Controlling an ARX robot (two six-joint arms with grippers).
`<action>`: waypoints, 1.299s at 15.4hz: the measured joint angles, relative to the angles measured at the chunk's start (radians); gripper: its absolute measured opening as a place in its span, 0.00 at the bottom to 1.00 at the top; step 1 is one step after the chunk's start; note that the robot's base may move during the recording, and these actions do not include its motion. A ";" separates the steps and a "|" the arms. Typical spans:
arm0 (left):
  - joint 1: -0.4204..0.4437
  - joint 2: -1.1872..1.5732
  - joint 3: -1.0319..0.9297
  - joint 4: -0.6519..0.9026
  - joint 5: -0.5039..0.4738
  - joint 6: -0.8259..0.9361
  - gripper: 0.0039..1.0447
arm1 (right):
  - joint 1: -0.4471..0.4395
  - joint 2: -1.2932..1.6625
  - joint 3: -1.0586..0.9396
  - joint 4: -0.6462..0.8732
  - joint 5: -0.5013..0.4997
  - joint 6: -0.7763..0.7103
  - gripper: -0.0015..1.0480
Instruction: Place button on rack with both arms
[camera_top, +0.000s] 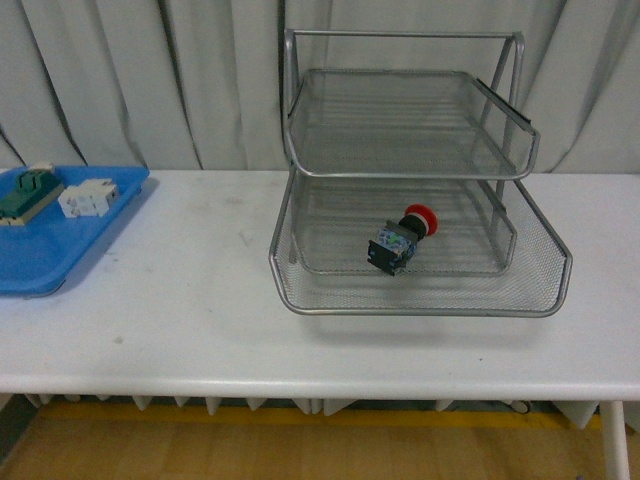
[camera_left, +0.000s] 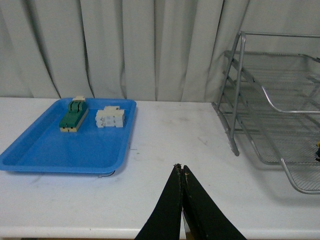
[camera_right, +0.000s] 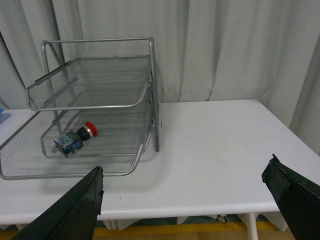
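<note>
The button (camera_top: 402, 240), red cap and black-and-blue body, lies on its side in the lower tier of the silver wire rack (camera_top: 420, 290). From the right wrist the button (camera_right: 76, 138) shows inside the rack (camera_right: 70, 172), far from my right gripper (camera_right: 186, 172), which is open and empty above the table's near edge. My left gripper (camera_left: 181, 169) is shut with nothing between its fingers, hovering over the bare table between the blue tray and the rack (camera_left: 265, 105). Neither arm appears in the front view.
A flat blue tray (camera_top: 40, 265) sits at the table's left with a green-and-cream block (camera_top: 28, 192) and a white block (camera_top: 87, 197); it shows too as the tray (camera_left: 60, 155) in the left wrist view. Grey curtains hang behind the table.
</note>
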 joint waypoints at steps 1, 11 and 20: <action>0.000 -0.032 0.000 -0.029 0.000 0.000 0.01 | 0.000 0.000 0.000 0.000 0.000 0.000 0.94; 0.000 -0.329 0.000 -0.309 0.000 0.000 0.01 | 0.000 0.000 0.000 0.000 0.000 0.000 0.94; 0.000 -0.591 0.000 -0.622 0.001 0.000 0.01 | 0.000 0.000 0.000 0.000 0.000 0.000 0.94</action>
